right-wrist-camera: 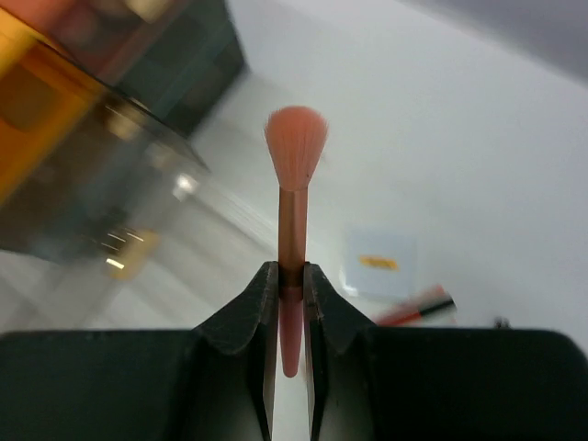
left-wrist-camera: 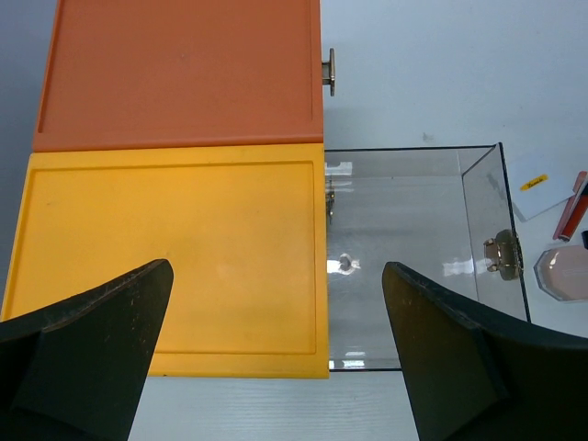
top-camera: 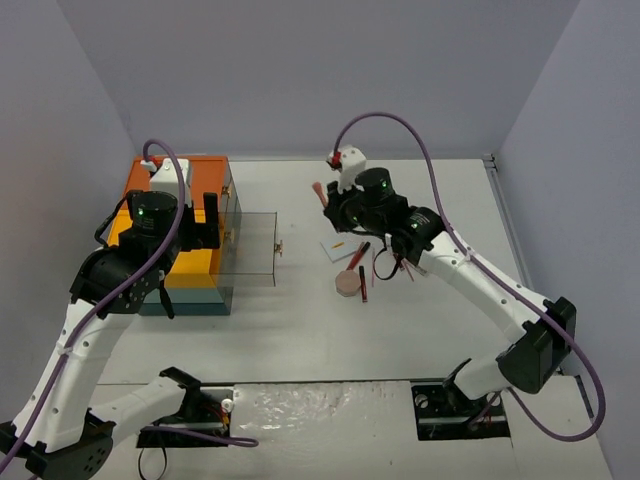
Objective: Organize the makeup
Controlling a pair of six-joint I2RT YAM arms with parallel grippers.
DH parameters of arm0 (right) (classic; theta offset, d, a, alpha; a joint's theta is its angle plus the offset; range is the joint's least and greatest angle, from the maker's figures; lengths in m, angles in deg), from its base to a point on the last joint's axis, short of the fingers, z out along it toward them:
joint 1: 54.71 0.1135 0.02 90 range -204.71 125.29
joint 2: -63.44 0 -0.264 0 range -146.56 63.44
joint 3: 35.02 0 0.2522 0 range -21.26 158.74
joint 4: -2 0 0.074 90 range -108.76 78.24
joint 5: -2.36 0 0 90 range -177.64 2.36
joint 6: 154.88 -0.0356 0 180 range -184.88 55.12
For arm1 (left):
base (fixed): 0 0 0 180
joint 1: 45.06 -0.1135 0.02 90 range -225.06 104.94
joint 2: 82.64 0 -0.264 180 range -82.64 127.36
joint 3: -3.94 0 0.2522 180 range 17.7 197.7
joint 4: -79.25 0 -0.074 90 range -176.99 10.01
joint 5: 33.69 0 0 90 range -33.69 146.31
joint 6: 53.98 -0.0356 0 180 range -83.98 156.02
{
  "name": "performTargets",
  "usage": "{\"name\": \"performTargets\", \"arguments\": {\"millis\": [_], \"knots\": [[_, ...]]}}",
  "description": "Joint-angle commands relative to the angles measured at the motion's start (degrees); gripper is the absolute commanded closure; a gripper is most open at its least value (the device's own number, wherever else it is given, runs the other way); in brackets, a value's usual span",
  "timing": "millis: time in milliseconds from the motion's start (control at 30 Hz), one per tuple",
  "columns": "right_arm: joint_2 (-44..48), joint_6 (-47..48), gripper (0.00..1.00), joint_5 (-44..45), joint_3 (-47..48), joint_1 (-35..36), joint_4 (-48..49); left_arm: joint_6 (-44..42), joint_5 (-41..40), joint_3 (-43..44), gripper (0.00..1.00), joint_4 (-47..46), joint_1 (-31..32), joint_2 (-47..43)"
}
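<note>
Nearest the top camera, the two arm bases sit at the near table edge. On the left, the left gripper (top-camera: 208,222) hangs over the organizer box (top-camera: 170,185), which has an orange and yellow top; it carries nothing. A clear drawer (top-camera: 255,250) stands pulled out to the box's right. Right of centre, the right gripper (top-camera: 326,200) is raised above the table with a pink makeup brush (top-camera: 318,187) pinched in it. Below and just near of it, the other makeup lies loose on the table: a white card (top-camera: 337,248), a red pencil (top-camera: 358,255), a black pencil (top-camera: 362,286) and a pink compact (top-camera: 348,283), close together and well apart from the drawer.

From the left wrist, the two dark fingers (left-wrist-camera: 92,349) are spread wide, with the yellow lid (left-wrist-camera: 175,248) and the drawer's edge between them. The clear drawer (left-wrist-camera: 413,248) shows only reflections on its floor, so it looks empty. Beyond its brass knob (left-wrist-camera: 502,253) are the white card (left-wrist-camera: 537,184), red pencil (left-wrist-camera: 571,207) and pink compact (left-wrist-camera: 562,274).

From the right wrist, the right gripper (right-wrist-camera: 291,276) is clamped on the brush handle, bristles (right-wrist-camera: 296,147) pointing up the picture, with the blurred box and drawer off to the left.

By my reading, the task is at an early stage. One brush is picked up but not yet stowed, and every other piece visible remains to be moved.
</note>
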Motion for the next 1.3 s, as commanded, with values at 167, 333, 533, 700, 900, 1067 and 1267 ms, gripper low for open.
{"name": "performTargets", "arguments": {"millis": [167, 333, 533, 700, 900, 1067, 1267], "knots": [[-15.90, 1.14, 1.00, -3.52, 22.36, 12.12, 3.62, -0.64, -2.18, 1.64, 0.03, -1.57, -0.65, -2.80], [-20.93, -1.13, 0.97, -2.15, 24.42, 14.40, 5.70, -0.48, -3.52, 1.29, 0.03, -0.19, -0.77, -4.69], [-21.02, -2.12, 0.66, -0.67, 23.01, 15.01, 6.06, -0.11, -4.15, 0.34, 0.03, -0.27, -0.85, -6.12], [-15.13, -1.48, 0.44, 5.24, 18.89, 14.22, 5.62, 0.76, -2.37, 0.16, 0.03, -0.81, -0.84, -5.18], [-5.76, -4.60, 0.43, 10.84, 5.96, 5.91, 2.03, 0.93, -0.08, -0.19, 0.03, -2.33, -0.80, -3.76], [0.91, -8.09, 0.49, 10.06, -7.08, -5.49, -0.87, 1.35, 1.90, -0.80, 0.03, -3.55, -0.80, -2.33], [1.95, -12.99, 0.56, 9.64, -18.59, -11.53, -1.32, 1.68, 3.03, -1.16, 0.03, -4.54, -0.88, -1.41]]}}
